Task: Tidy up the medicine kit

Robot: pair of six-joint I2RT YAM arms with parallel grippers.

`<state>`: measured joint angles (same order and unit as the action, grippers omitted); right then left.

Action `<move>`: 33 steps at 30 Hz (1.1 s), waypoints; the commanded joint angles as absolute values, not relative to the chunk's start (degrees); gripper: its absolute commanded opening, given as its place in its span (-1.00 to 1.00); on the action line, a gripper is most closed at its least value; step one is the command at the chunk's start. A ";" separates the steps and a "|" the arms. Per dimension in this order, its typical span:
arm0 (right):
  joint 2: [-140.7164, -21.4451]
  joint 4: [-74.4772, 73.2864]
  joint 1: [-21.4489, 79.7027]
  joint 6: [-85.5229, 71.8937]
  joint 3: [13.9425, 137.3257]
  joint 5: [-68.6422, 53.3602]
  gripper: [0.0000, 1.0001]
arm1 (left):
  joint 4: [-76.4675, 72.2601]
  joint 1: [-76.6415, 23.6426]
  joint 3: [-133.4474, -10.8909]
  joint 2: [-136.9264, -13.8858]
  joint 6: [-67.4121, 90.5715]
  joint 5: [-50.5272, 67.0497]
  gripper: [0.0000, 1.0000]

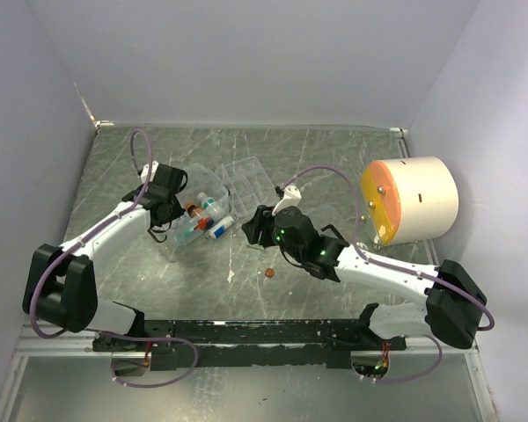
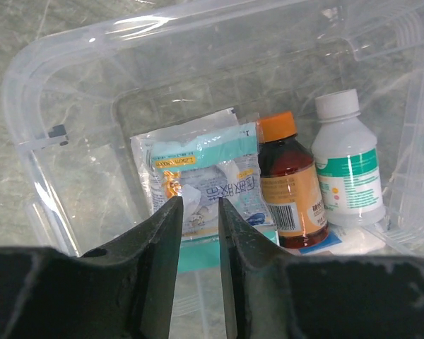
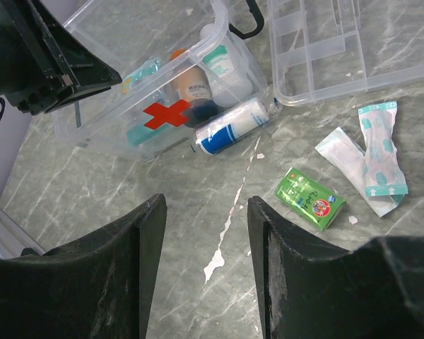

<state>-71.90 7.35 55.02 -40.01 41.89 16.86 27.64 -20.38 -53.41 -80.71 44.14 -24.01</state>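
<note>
The medicine kit (image 1: 192, 220) is a clear box with a red cross (image 3: 160, 114), lying left of centre. Its clear divided tray (image 1: 246, 180) rests beside it. My left gripper (image 2: 200, 205) hangs inside the box with its jaws a narrow gap apart and nothing between them. A teal-and-white packet (image 2: 205, 173) lies just beyond its tips. An amber bottle (image 2: 290, 183) and a white bottle (image 2: 346, 166) lie next to the packet. My right gripper (image 3: 206, 205) stands open over bare table. A white-and-blue tube (image 3: 233, 126) lies against the box's outer wall.
A green carton (image 3: 309, 198) and two sachets (image 3: 367, 159) lie on the table right of the tube. A big cream cylinder with an orange face (image 1: 409, 200) stands at the right. A small brown item (image 1: 267, 273) lies near the right arm. White walls close in the table.
</note>
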 commanded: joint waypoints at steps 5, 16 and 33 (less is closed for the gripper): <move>-71.61 9.14 54.67 -40.52 41.46 16.49 -0.01 | 32.21 -20.04 -53.35 -78.60 46.07 -28.43 -0.22; -71.52 7.28 54.60 -39.89 41.99 19.12 -0.01 | 31.20 -20.00 -57.42 -73.98 40.73 -22.68 -0.07; -77.72 -4.40 45.20 -28.79 46.28 18.36 0.19 | 11.42 -20.03 -57.70 -50.98 19.10 4.56 0.73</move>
<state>-75.72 -0.60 47.24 -34.98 42.96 18.37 19.18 -20.34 -59.09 -53.71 24.27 -3.33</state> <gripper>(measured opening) 0.576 0.849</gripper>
